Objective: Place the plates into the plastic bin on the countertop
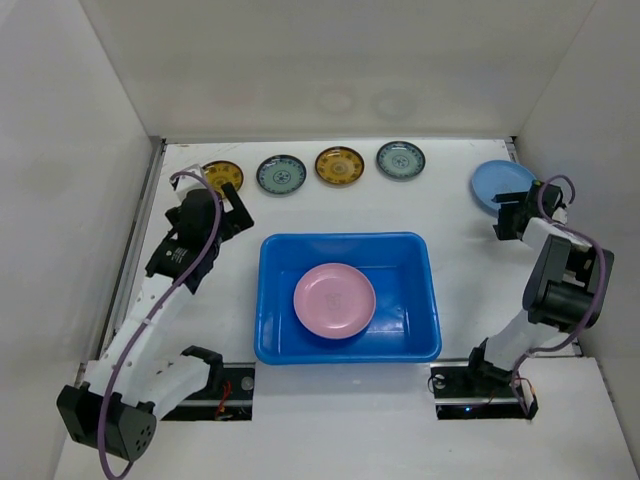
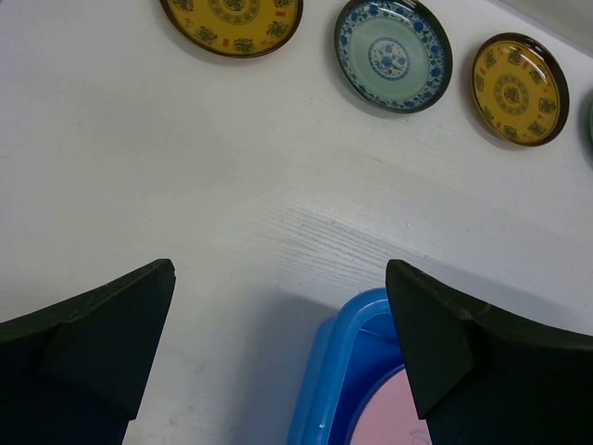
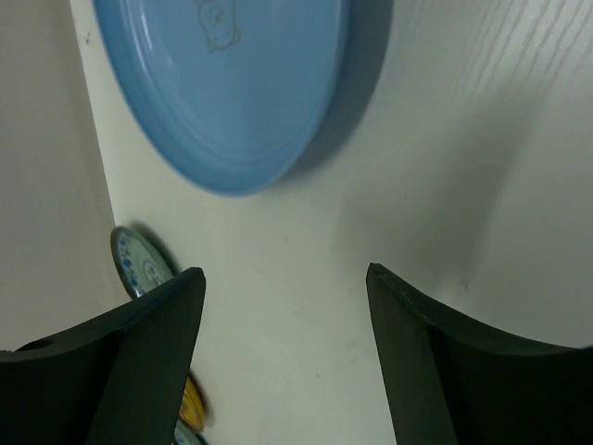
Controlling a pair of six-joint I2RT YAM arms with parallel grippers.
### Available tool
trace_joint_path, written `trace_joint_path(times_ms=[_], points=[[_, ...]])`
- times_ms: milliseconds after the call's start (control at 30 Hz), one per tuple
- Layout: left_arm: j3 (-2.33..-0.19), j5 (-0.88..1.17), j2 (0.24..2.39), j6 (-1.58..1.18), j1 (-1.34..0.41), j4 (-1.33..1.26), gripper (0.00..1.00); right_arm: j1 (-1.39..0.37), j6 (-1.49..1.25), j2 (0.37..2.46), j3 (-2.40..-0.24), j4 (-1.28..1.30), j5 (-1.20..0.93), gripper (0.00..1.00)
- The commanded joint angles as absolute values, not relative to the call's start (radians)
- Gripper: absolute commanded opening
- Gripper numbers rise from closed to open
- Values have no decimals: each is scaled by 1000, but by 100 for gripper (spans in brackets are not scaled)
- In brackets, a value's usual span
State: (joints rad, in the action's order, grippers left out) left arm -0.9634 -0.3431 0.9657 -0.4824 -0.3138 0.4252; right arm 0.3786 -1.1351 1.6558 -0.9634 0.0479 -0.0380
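**Q:** Bin status?

**A:** The plastic bin (image 1: 268, 300) sits mid-countertop (image 1: 460, 270) with the pink plate (image 1: 334, 300) inside. Five are outstanding: four patterned plates (image 1: 281, 174) along the far wall and the light-blue plate (image 1: 497, 180) far right.

**Q:** Grippers?

**A:** The left gripper (image 2: 280, 278) and right gripper (image 3: 284, 273) are both spread wide and empty. No lavender plate is visible, and the left arm covers part of the leftmost amber plate (image 1: 216, 176).

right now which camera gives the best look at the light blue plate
The right wrist view: the light-blue plate fills the upper frame, its near rim and a faint printed figure clear. The top external view shows it small at far right, partly behind the right gripper. The left wrist view misses it.
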Motion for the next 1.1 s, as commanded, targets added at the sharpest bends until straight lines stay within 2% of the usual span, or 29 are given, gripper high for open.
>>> trace_joint_path(times_ms=[0,267,600,667,900,967,1067], points=[[-953,-339,948,-494,-289,431,100,398,-1245,1725,-1022,-41,-41,75],[-971,-310,980,-485,-229,436,100,415,-1305,1839,-1081,-48,-32,70],[-988,-310,1006,-486,-197,436,100,412,-1374,1953,-1183,-41,-20,54],[-989,-310,1005,-488,-189,443,100,412,-1391,1976,-1204,-38,-23,49],[-988,-316,974,-485,-166,466,100,412,-1428,2028,-1253,-41,-55,10],[-985,-318,966,-483,-157,474,100,400,-1424,2023,-1267,-46,-67,4],[-980,-310,954,-479,-148,474,100,375,-1405,1997,-1278,-78,-104,2]])
